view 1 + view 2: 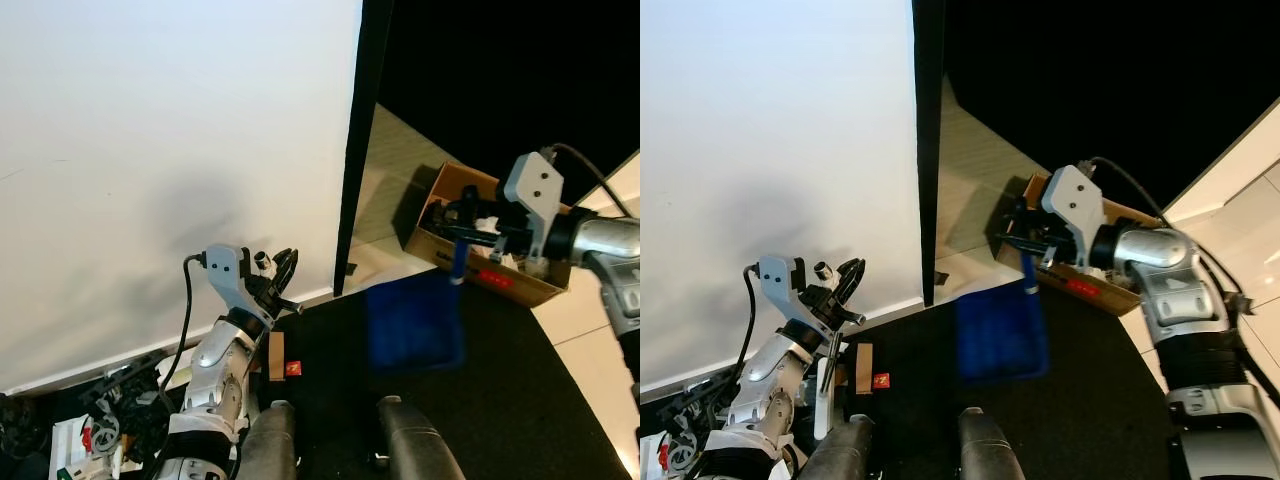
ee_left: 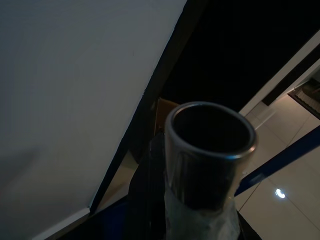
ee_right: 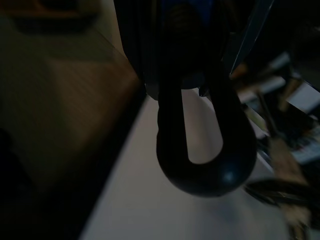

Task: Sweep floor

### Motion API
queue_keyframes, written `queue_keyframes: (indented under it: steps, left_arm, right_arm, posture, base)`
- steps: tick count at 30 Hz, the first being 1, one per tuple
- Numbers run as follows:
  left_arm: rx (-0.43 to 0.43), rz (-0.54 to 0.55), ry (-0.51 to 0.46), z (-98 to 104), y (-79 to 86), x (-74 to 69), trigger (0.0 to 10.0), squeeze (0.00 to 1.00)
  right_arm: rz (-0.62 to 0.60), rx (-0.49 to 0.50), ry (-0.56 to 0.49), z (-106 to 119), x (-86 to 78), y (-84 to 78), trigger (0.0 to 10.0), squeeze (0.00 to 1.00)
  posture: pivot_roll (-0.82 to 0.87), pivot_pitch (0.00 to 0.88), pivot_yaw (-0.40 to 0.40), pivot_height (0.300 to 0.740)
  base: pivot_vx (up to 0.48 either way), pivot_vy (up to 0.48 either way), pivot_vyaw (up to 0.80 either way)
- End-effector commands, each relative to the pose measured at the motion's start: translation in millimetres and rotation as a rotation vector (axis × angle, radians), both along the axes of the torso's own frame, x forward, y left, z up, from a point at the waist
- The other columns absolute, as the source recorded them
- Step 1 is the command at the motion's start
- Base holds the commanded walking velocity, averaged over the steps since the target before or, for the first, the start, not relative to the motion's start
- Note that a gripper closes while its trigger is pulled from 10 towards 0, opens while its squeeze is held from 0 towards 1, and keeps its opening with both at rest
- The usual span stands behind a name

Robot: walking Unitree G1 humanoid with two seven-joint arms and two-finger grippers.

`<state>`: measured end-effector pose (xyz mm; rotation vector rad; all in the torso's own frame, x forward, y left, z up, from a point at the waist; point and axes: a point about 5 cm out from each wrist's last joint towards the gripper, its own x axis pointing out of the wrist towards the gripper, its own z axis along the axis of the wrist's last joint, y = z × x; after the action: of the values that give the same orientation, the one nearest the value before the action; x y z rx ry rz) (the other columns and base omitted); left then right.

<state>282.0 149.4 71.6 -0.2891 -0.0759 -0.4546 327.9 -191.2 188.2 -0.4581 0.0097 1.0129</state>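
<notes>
My right gripper (image 1: 468, 226) is raised in front of me and shut on the thin blue handle (image 1: 457, 262) of a blue dustpan (image 1: 412, 325). The pan hangs blurred below it, over the black mat. In the right wrist view the dark loop at the handle's end (image 3: 205, 165) sits close between the fingers. My left gripper (image 1: 281, 274) is low at the left, near the white wall, shut on a broom handle. The handle's open metal tube end (image 2: 210, 150) shows in the left wrist view, and a pale length of it (image 1: 823, 400) runs down beside my arm.
A white wall panel (image 1: 170, 150) stands ahead on the left, with a black post (image 1: 355, 150) at its edge. An open cardboard box (image 1: 520, 285) sits on light tiles behind the dustpan. A black mat (image 1: 500, 400) covers the floor. Cable clutter (image 1: 110, 410) lies at the lower left.
</notes>
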Motion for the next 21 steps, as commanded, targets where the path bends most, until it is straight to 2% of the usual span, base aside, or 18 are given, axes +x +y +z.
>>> queue_keyframes:
  steps: [1,6,8,9,15,21]
  left_arm:
    - [-0.006,0.010,0.064,-15,0.0,-7.3,10.0,0.00]
    - [-0.005,0.019,0.061,-14,2.5,-8.0,10.0,0.00]
    - [-0.005,0.020,0.061,-14,2.8,-8.1,10.0,0.00]
    - [-0.004,0.020,0.061,-15,3.1,-8.2,10.0,0.00]
    - [-0.005,0.021,0.057,-14,2.1,-7.3,10.0,0.00]
    - [-0.006,0.024,0.055,-13,2.0,-7.9,10.0,0.00]
  right_arm:
    - [0.030,0.012,-0.040,6,0.5,8.3,10.0,0.00]
    - [0.108,0.063,0.007,-7,-4.2,31.9,10.0,0.00]
    - [0.121,0.072,0.020,-9,-5.4,35.7,10.0,0.00]
    - [0.152,0.081,0.052,-17,-7.8,47.1,10.0,0.00]
    - [0.151,0.081,0.083,-35,-3.1,63.5,10.0,0.00]
    - [0.109,0.042,0.089,-48,4.2,69.5,10.0,0.00]
  posture:
    - [-0.02,0.159,-0.025,0.740]
    - [-0.01,0.160,-0.022,0.740]
    - [-0.01,0.160,-0.022,0.740]
    - [0.00,0.161,-0.020,0.740]
    - [0.00,0.162,-0.019,0.740]
    - [0.01,0.162,-0.019,0.740]
  base:
    - [0.000,0.000,0.00]
    - [0.000,0.000,0.00]
    - [0.000,0.000,0.00]
    - [0.000,0.000,0.00]
    - [0.000,0.000,0.00]
    - [0.000,0.000,0.00]
